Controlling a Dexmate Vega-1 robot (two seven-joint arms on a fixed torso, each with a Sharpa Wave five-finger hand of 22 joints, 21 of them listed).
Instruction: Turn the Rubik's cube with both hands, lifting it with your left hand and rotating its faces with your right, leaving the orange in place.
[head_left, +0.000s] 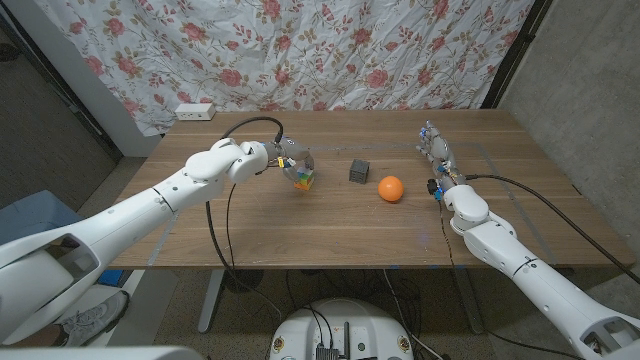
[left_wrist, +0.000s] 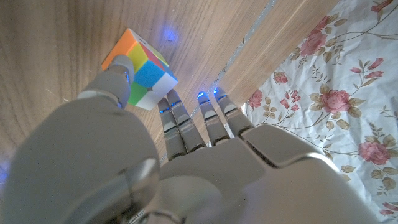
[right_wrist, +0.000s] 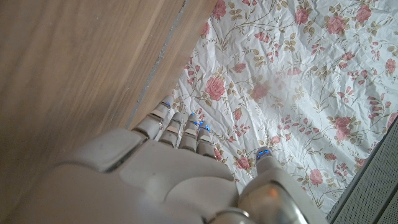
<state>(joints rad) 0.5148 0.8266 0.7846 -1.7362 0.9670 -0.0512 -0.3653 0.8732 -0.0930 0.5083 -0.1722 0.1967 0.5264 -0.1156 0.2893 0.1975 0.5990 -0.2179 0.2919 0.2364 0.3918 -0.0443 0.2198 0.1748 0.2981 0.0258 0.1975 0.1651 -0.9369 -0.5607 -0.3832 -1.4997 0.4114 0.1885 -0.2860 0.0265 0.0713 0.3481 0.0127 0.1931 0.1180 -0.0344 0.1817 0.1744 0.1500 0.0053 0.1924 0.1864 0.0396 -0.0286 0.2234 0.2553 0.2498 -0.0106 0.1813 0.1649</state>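
Observation:
The Rubik's cube (head_left: 303, 179) sits left of the table's middle, tilted, under my left hand (head_left: 283, 158). In the left wrist view the thumb (left_wrist: 115, 78) presses the cube's (left_wrist: 144, 68) orange and green side, and the fingers (left_wrist: 177, 121) close in by its white face. Whether the cube is off the wood I cannot tell. The orange (head_left: 390, 188) lies right of middle, untouched. My right hand (head_left: 437, 155) hovers on edge above the right of the table, fingers straight and apart, holding nothing, and the same hand (right_wrist: 168, 168) points toward the far table edge.
A small dark grey cube (head_left: 359, 170) stands between the Rubik's cube and the orange. A white power strip (head_left: 194, 111) lies at the back left corner. A floral cloth (head_left: 330, 50) hangs behind the wooden table (head_left: 330, 230).

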